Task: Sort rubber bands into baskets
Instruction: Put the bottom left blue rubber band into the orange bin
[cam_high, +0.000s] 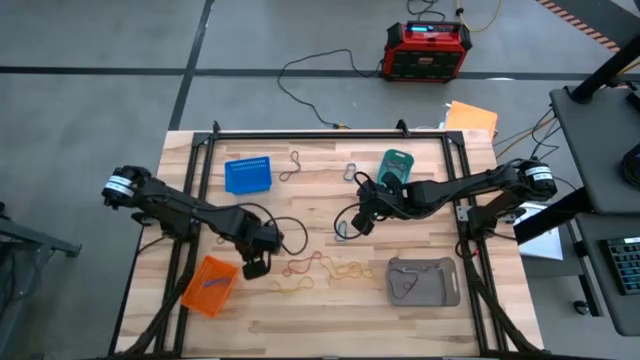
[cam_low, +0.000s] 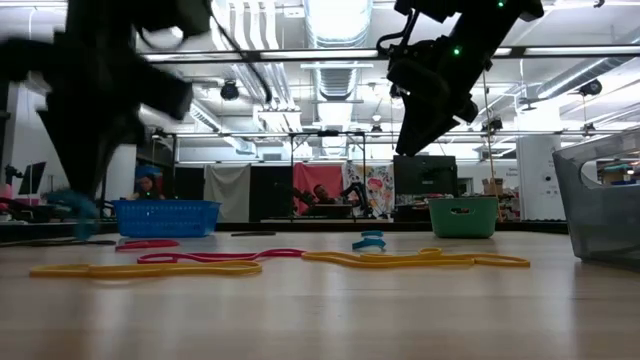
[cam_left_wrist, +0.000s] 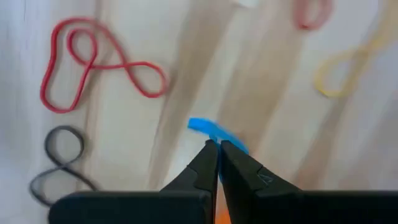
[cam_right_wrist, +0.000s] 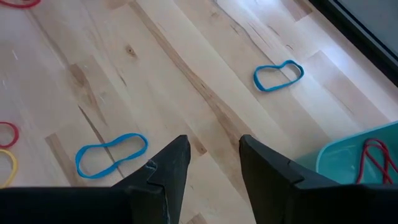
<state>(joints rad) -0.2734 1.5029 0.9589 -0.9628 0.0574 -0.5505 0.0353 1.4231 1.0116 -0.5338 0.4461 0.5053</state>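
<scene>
Fingers (cam_left_wrist: 219, 163) of the left gripper (cam_high: 256, 268) are pressed together on a blue rubber band (cam_left_wrist: 214, 132); most of that band is hidden behind them. It hangs just beside the orange basket (cam_high: 209, 285). A red band (cam_left_wrist: 93, 62) and a grey band (cam_left_wrist: 56, 165), cut off at the edge, lie on the tabletop (cam_high: 330, 315) below. Farther off, the right gripper (cam_right_wrist: 212, 163) hovers half open and empty over another blue band (cam_right_wrist: 111, 154), near the teal basket (cam_right_wrist: 357, 163). The blue basket (cam_high: 248, 175) stands at the far side.
</scene>
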